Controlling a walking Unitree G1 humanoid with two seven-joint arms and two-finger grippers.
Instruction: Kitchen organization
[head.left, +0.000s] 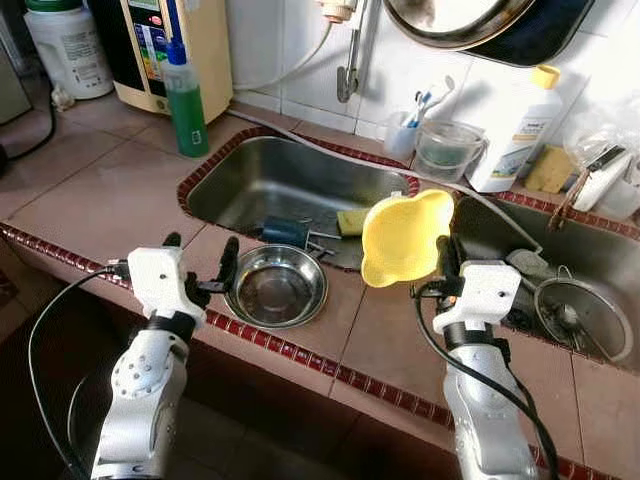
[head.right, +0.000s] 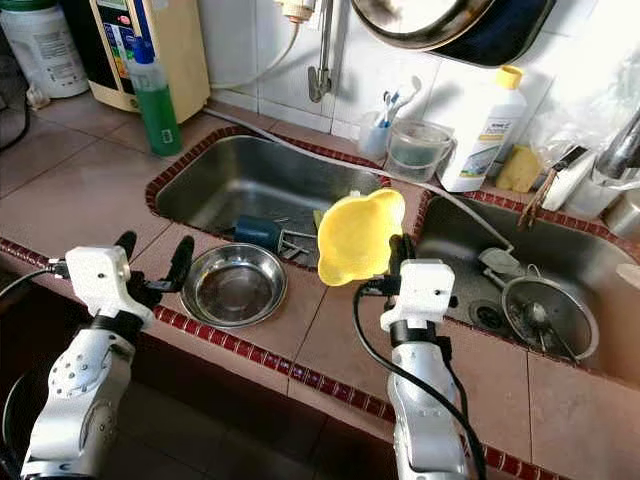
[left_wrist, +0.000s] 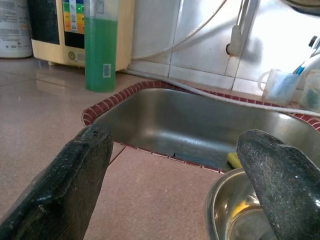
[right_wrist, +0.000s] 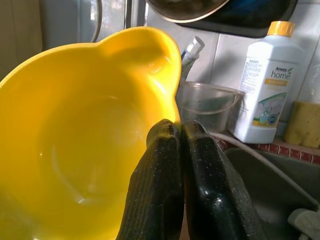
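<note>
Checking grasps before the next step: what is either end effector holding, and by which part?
The right end effector pinches the yellow bowl by its rim. The left end effector is open, holding nothing.

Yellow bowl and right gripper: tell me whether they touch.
Touching. The right wrist view shows the right gripper with jaws pinched shut on the yellow bowl at its rim, holding it off the counter.

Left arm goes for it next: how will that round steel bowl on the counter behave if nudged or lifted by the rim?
The round steel bowl looks thin and empty, so probably light. Its polished surface on smooth tile may slide when nudged. It sits near the counter edge, so a push could tip it off.
</note>
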